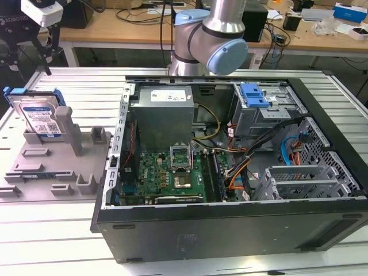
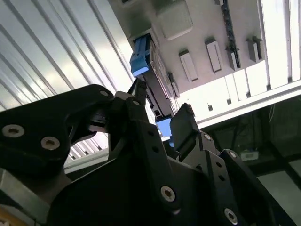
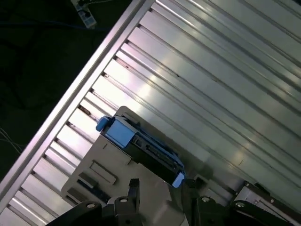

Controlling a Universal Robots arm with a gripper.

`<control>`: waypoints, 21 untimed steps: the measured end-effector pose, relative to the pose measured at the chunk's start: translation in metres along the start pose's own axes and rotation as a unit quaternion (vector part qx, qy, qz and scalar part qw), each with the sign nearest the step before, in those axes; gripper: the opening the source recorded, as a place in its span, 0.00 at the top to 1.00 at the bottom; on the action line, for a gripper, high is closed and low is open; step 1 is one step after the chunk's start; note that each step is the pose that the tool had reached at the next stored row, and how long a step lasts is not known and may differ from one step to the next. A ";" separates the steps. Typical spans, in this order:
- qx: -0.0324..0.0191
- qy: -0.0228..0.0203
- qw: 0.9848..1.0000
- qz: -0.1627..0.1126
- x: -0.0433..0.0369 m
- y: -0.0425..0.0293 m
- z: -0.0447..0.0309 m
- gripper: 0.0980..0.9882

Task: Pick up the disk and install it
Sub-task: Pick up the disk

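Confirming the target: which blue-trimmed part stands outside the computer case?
The disk, upright in the grey stand; the blue clip sits inside the case.

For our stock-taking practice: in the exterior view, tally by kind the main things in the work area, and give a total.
Hard drive in blue bracket: 1
Grey holder fixture: 1
Open computer case: 1
Robot arm: 1
Total: 4
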State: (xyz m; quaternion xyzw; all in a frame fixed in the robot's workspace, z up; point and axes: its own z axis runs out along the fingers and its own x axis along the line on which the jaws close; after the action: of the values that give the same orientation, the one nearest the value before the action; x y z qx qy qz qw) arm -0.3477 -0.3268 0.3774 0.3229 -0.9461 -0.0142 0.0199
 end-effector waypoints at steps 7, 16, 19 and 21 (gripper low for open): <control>0.003 0.004 0.996 -0.089 -0.0001 -0.0001 0.0025 0.48; 0.014 0.010 0.980 -0.197 -0.0001 -0.0002 0.0045 0.48; 0.018 0.009 0.973 -0.229 -0.0001 -0.0002 0.0054 0.48; 0.020 0.009 0.968 -0.250 -0.0002 -0.0003 0.0060 0.48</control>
State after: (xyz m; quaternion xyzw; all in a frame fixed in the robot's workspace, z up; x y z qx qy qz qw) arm -0.3477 -0.3268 0.3713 0.5498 -0.8351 0.0032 0.0180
